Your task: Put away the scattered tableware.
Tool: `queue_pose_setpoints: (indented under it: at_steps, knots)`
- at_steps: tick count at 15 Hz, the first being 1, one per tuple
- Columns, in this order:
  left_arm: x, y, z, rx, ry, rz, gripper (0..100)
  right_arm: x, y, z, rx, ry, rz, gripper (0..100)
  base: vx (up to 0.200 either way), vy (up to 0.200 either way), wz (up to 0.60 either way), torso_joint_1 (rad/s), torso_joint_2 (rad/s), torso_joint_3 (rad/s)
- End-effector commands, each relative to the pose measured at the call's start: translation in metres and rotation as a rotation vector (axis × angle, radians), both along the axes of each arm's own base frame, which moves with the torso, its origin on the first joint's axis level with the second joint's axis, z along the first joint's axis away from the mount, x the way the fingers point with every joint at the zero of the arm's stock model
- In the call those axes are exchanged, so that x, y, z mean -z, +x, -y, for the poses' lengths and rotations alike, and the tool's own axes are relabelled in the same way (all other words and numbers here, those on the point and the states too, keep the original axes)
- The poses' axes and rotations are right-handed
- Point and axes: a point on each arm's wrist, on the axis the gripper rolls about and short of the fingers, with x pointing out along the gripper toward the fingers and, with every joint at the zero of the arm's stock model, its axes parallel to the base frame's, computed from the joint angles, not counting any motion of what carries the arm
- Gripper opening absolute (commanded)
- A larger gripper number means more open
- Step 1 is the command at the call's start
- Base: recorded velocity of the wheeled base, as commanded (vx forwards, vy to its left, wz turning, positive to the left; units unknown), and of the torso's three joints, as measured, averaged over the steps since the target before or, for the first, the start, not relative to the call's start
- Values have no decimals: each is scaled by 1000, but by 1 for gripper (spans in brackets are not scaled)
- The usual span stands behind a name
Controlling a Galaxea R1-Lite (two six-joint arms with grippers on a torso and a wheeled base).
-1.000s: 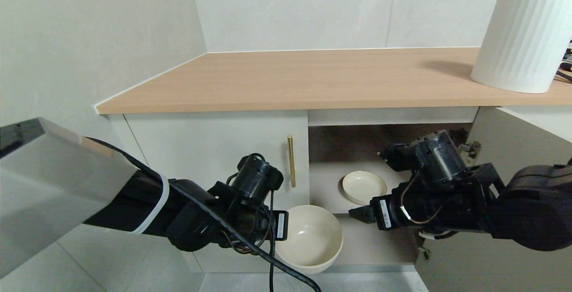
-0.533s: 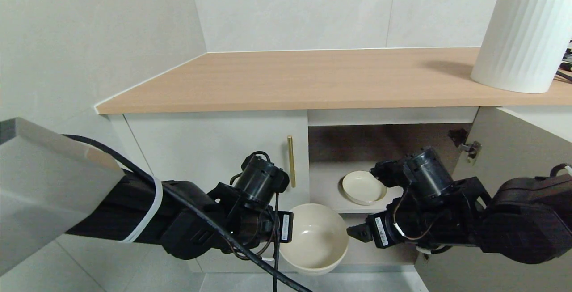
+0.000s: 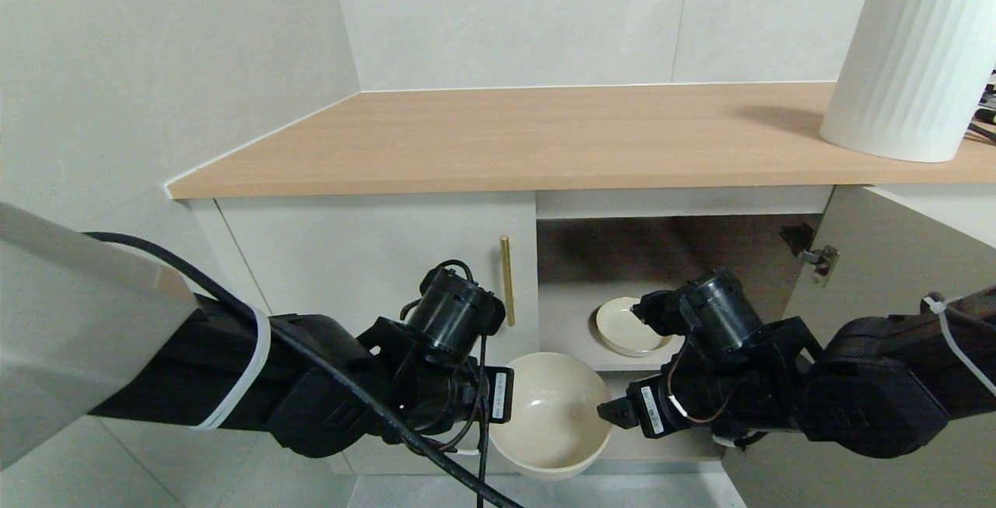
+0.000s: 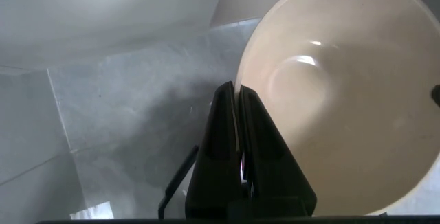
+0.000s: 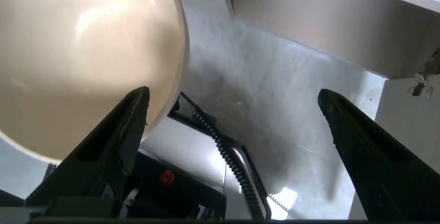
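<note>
At the open cabinet (image 3: 677, 243), the bowl (image 3: 548, 415) is clamped by its rim in the left gripper (image 3: 499, 397) and has been shifted slightly toward the shelf (image 3: 564, 317), while the empty, wide-open right gripper (image 3: 611, 413) has been withdrawn from the stowed plate (image 3: 626, 327), so bowl placement is judged next.

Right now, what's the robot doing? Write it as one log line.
left hand: shut on cream bowl rim | right hand: open, beside bowl | small plate: on cabinet shelf
</note>
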Motion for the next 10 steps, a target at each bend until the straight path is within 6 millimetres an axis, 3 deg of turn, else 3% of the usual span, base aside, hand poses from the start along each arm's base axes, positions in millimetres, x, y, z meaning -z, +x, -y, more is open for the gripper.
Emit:
queue_pose_setpoints:
  at_steps: [1,2,10]
  knots:
    - [-1,-1,0,0,-3,3,0,3,1,-1,-1,-5,-7,100,0,0,0,0,0,0]
    - [-1,-1,0,0,-3,3,0,3,1,-1,-1,-5,-7,0,0,0,0,0,0,0]
    - [-2,-3,2,-5,16,17,0,6,2,-2,0,-10,-15,0,0,0,0,0,0,0]
